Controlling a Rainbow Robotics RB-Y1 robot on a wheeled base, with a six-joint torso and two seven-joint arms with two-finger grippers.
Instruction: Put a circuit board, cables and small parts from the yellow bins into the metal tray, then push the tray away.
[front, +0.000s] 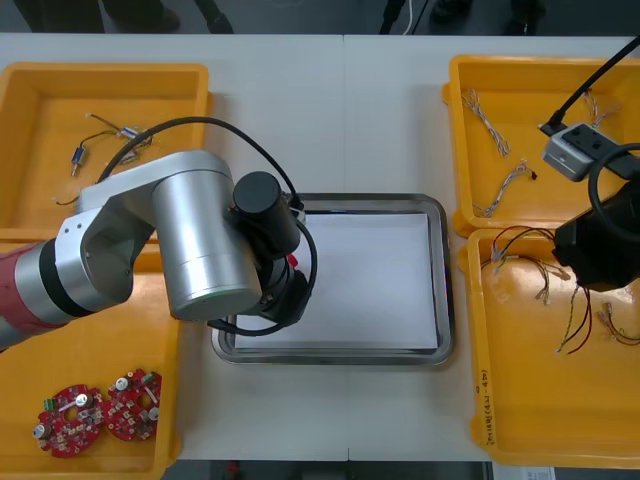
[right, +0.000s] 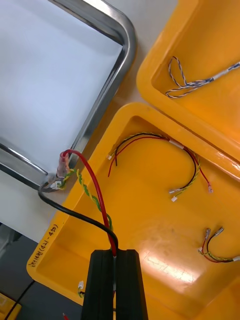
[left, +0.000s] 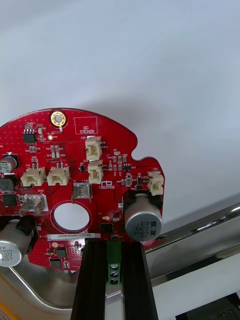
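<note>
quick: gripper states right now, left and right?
Left gripper: shut on the red circuit board, over the metal tray.
Right gripper: shut on a red and yellow cable, above a yellow bin.

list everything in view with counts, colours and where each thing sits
table: one, light, under everything
yellow bins: four, yellow, two at each side of the table
metal tray: one, shiny rim, white inside, between the bins
circuit boards: two, red, near-left bin
held circuit board: one, red, over the tray's left part
blue and white cables: at least two, far-right bin
red and yellow cables: several, near-right bin
held cable: one, red, black and yellow-green strands, above the near-right bin
small metal parts: a few, far-left bin
left gripper: black fingers, shut on the held circuit board
right gripper: black fingers, shut on the held cable
</note>
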